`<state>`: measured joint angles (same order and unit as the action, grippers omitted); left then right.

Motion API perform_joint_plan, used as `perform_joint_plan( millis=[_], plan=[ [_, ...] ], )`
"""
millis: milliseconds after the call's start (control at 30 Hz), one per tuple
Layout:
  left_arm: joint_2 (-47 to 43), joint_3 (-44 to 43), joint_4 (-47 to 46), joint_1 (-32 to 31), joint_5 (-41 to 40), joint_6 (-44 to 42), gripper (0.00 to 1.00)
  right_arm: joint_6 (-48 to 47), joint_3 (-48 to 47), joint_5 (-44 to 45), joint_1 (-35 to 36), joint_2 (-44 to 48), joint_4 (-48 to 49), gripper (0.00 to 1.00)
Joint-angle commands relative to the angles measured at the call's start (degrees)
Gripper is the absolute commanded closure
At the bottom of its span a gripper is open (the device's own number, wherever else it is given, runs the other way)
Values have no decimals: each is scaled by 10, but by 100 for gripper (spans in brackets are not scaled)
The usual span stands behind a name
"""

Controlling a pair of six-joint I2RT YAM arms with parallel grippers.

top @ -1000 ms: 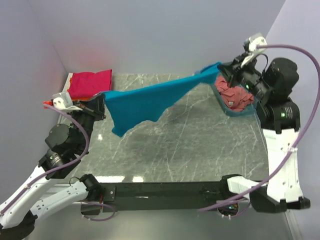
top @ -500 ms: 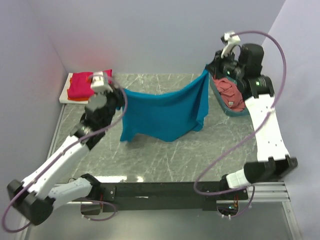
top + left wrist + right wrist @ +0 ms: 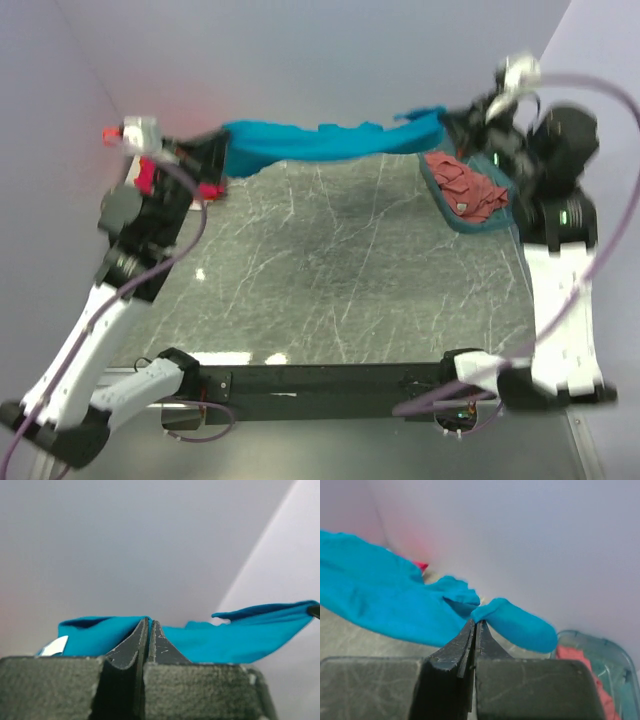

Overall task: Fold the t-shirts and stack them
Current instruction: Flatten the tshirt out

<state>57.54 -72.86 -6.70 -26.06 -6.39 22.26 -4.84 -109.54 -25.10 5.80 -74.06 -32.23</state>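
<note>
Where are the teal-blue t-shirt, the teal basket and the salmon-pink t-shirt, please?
teal-blue t-shirt (image 3: 310, 142), top view, middle of the span
teal basket (image 3: 468, 226), top view, near rim
salmon-pink t-shirt (image 3: 465, 188), top view, crumpled middle

Over the top, I've got the grey marble-look table (image 3: 340, 270) filling the middle, pale veins running all across it. There are a couple of bright glints of light down by its front edge and a soft dark shadow up toward the rear centre. At the far right corner the translucent teal basket (image 3: 458, 224) sits on the table, close to the right wall. My right wrist view picks up that basket (image 3: 605, 652) low on the right, its see-through rim curving round. Pale lavender walls (image 3: 300, 60) close in at the back and on both sides, with a reddish glow in the back-left corner. A black bar (image 3: 330, 382) runs along the near edge.
</note>
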Motion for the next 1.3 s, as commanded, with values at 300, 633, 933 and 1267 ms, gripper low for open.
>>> perform_joint_plan(
  millis=[300, 633, 933, 1267],
  plan=[
    [-173, 407, 65, -10, 358, 177, 61, -406, 494, -194, -2, 264, -244, 83],
    [-264, 308, 339, -27, 222, 122, 13, -361, 518, -184, -3, 276, -195, 29],
    [-70, 366, 214, -26, 205, 204, 40, -260, 499, -268, 122, 80, -136, 37],
    [-67, 477, 94, -23, 66, 297, 40, -165, 501, -105, 278, -24, 77, 36]
  ],
)
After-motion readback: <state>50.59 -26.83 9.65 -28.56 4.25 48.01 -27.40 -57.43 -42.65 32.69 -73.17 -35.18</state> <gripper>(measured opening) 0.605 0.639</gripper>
